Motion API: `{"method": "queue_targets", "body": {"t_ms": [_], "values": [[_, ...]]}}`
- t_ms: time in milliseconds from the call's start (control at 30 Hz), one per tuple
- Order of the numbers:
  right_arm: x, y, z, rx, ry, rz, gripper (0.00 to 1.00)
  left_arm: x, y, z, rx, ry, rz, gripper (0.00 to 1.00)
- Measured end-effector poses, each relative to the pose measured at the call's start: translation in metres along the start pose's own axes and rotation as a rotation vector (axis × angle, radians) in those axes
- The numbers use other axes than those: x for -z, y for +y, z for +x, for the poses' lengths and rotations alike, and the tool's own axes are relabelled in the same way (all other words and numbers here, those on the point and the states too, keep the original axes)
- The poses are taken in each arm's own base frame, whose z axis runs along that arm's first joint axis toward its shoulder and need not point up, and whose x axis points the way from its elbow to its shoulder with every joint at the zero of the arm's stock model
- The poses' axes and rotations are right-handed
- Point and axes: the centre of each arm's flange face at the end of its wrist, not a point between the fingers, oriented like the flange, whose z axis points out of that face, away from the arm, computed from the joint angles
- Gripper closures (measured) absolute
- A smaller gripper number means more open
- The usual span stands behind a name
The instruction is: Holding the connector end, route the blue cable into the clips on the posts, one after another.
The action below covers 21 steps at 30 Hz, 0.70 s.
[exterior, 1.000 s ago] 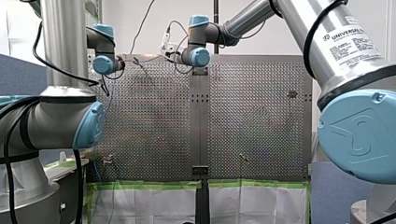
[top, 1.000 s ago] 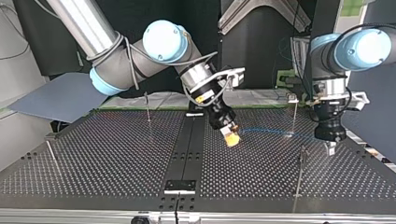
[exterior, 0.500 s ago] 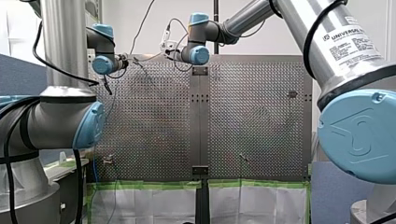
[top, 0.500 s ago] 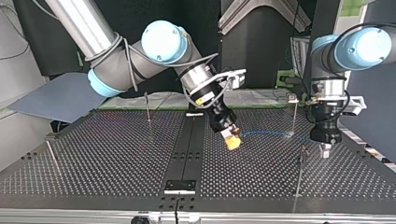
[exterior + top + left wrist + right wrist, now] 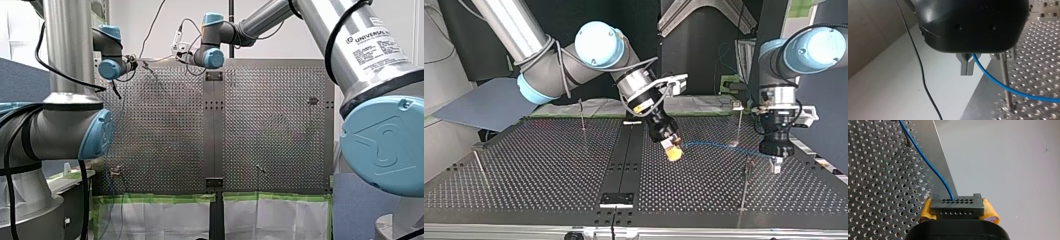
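The connector (image 5: 957,206) is clamped between the yellow pads (image 5: 926,210) of the right gripper (image 5: 672,151). From it the blue cable (image 5: 933,170) is led past the foot of a post (image 5: 740,125) to the left gripper (image 5: 776,167). That gripper's metal fingers (image 5: 966,67) are closed together on the cable, near the post.

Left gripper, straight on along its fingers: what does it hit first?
Probably the perforated table: my left gripper points nearly straight down at bare plate in the top view. The post stands beside that line, not in it, though depth is unclear.
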Motion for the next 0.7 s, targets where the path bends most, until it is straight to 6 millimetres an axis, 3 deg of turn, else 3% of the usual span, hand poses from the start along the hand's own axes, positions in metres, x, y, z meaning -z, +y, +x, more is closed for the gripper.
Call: {"method": "queue_targets", "body": {"t_ms": [700], "values": [[-0.001,0.009,0.001,-0.009,0.003,-0.013,1.00,-0.008,0.014,0.011,0.052,0.000,0.008,1.00]]}}
